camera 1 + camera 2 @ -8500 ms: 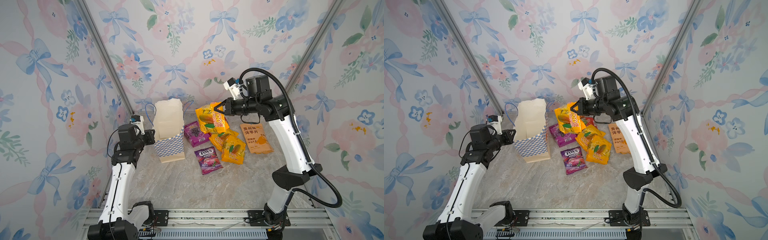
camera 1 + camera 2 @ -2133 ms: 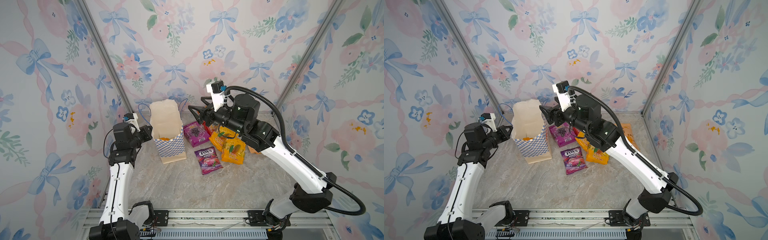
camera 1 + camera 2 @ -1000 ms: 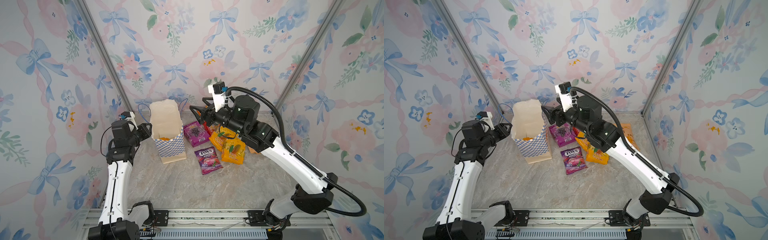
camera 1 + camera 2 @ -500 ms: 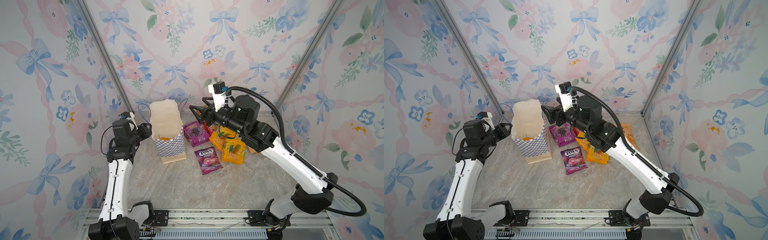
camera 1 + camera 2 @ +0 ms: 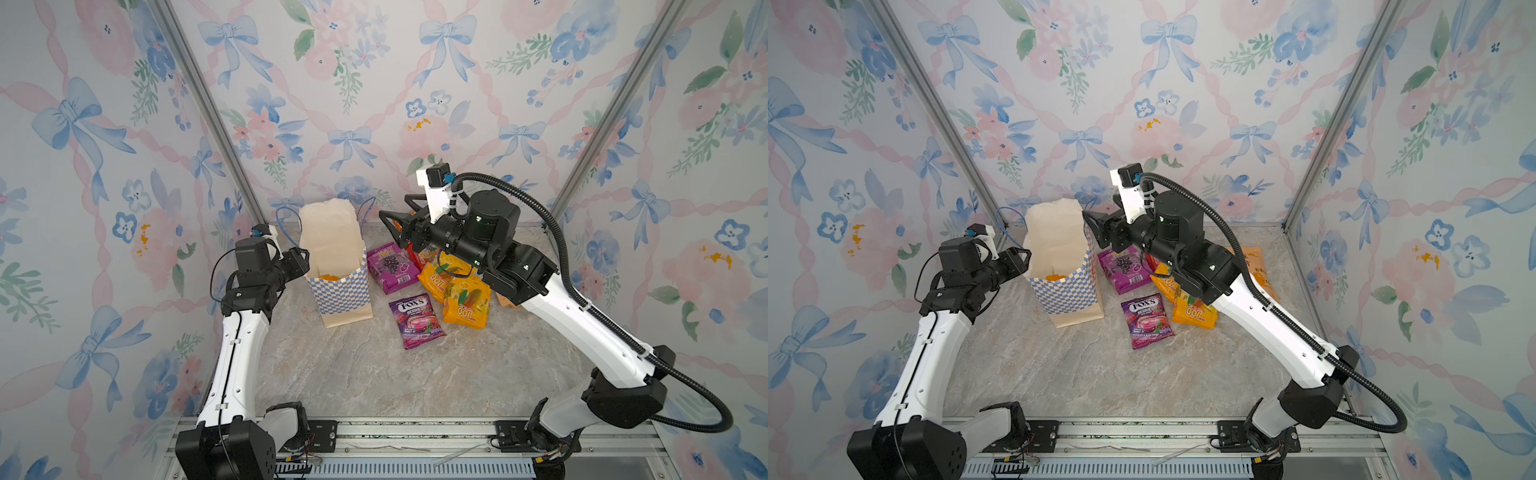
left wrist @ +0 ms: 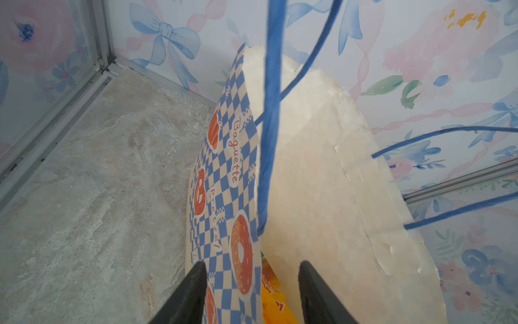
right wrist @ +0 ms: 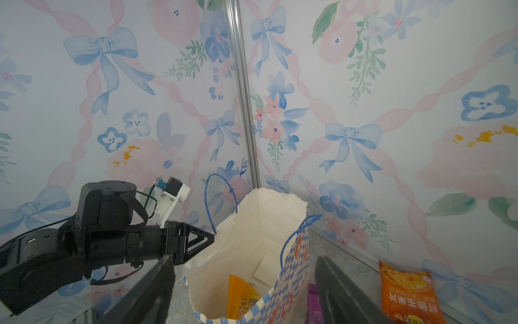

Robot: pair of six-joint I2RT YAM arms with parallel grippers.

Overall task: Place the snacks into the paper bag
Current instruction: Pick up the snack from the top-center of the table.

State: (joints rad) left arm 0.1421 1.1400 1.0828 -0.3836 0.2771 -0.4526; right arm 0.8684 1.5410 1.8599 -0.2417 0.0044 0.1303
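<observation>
Left claw (image 6: pixel 252 263) part-open astride the paper bag (image 5: pixel 340 291) rim, pinching nothing | right claw (image 7: pixel 244 256) wide, empty, at bag's 3 o'clock | orange packet (image 7: pixel 241 297) inside | in a top view, purple packet (image 5: pixel 392 270) on bench (image 5: pixel 374 374) at right claw's 6 o'clock, right arm nearer

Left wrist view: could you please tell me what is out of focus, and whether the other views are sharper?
Left wrist view: the blue cord handle near the lens is blurred, the paper bag shows legible print. Right wrist view: the fingers of the right gripper are dark and soft. Both top views: even light, faint shadows, the Fox's packet sharp.
</observation>
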